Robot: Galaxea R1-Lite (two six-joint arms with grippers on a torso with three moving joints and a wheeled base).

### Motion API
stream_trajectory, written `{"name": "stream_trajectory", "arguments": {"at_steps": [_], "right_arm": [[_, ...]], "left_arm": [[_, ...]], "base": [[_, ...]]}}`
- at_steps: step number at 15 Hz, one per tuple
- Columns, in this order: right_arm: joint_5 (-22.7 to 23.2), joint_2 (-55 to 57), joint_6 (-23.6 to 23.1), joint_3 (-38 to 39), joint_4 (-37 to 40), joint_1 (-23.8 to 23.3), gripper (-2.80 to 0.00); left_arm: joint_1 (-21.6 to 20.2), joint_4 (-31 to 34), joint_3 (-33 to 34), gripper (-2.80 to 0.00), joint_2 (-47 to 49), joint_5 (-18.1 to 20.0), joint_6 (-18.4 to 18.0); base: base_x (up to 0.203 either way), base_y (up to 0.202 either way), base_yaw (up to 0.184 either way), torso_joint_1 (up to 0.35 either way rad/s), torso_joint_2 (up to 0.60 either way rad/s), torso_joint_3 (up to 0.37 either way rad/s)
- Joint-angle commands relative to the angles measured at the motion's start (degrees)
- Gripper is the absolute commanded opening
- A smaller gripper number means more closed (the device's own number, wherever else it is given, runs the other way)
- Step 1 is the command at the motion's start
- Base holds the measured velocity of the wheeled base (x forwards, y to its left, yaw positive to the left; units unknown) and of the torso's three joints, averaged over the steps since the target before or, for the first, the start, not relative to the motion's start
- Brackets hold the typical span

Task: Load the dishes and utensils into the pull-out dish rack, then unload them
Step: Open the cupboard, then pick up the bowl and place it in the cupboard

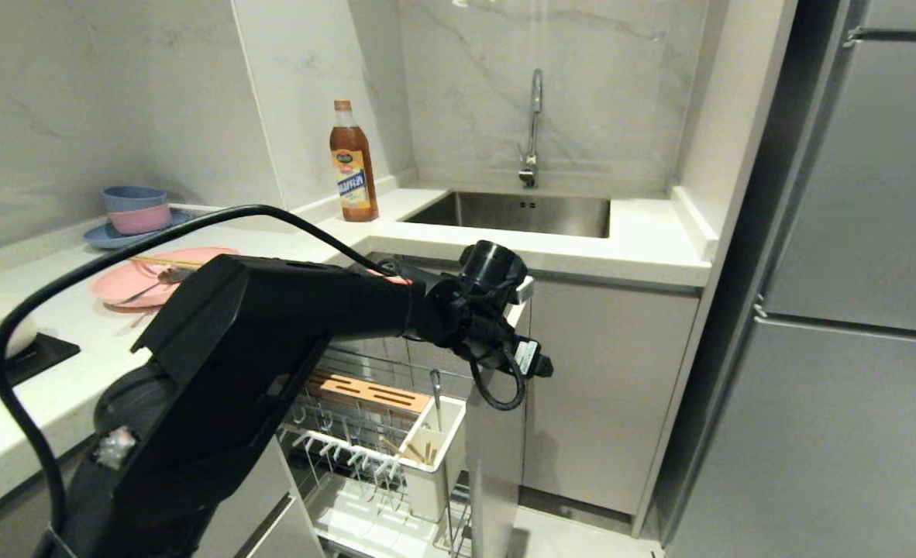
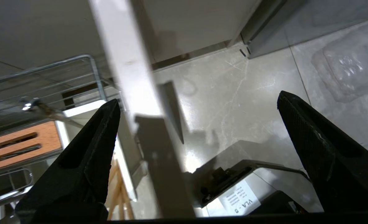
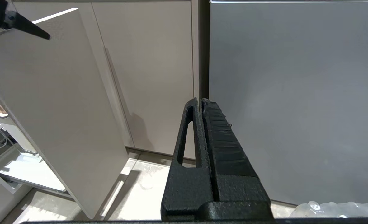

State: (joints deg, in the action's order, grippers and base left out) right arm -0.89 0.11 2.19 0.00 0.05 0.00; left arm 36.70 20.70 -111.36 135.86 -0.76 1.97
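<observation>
The pink plate (image 1: 144,280) lies near the worktop's (image 1: 55,387) front edge. The pull-out dish rack (image 1: 380,434) stands open with chopsticks (image 1: 415,451) in its corner box. The left gripper (image 2: 199,130), fingers wide apart, straddles the front panel (image 2: 125,71); it could knock that edge. The right gripper (image 3: 201,107) is pressed together, idle.
</observation>
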Motion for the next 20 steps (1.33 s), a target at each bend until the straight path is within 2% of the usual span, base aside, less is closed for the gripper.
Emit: {"name": "stream_trajectory", "arguments": {"at_steps": [1, 5, 12, 13, 20], "right_arm": [[-0.03, -0.02, 0.0, 0.17, 0.03, 0.01, -2.8], [-0.01, -0.02, 0.0, 0.09, -0.02, 0.0, -2.8], [0.01, -0.02, 0.0, 0.18, -0.02, 0.0, -2.8], [0.01, -0.02, 0.0, 0.18, -0.03, 0.0, -2.8], [0.01, -0.02, 0.0, 0.14, -0.04, 0.03, -2.8]], "left_arm": [[-0.72, 0.13, 0.0, 0.0, -1.13, -0.66, -0.01], [-2.46, 0.47, 0.37, 0.0, -5.13, -3.13, -0.04], [-3.49, 0.57, 5.72, 0.0, -16.91, -4.17, -0.25], [-3.74, 0.57, 7.27, -2.8, -19.01, -4.31, -0.32], [-6.8, 0.44, 17.9, -2.8, -34.84, -4.94, -0.17]], "base": [[0.0, 0.0, 0.0, 0.0, 0.0, 0.0], [0.0, 0.0, 0.0, 0.0, 0.0, 0.0], [0.0, 0.0, 0.0, 0.0, 0.0, 0.0], [0.0, 0.0, 0.0, 0.0, 0.0, 0.0], [0.0, 0.0, 0.0, 0.0, 0.0, 0.0]]}}
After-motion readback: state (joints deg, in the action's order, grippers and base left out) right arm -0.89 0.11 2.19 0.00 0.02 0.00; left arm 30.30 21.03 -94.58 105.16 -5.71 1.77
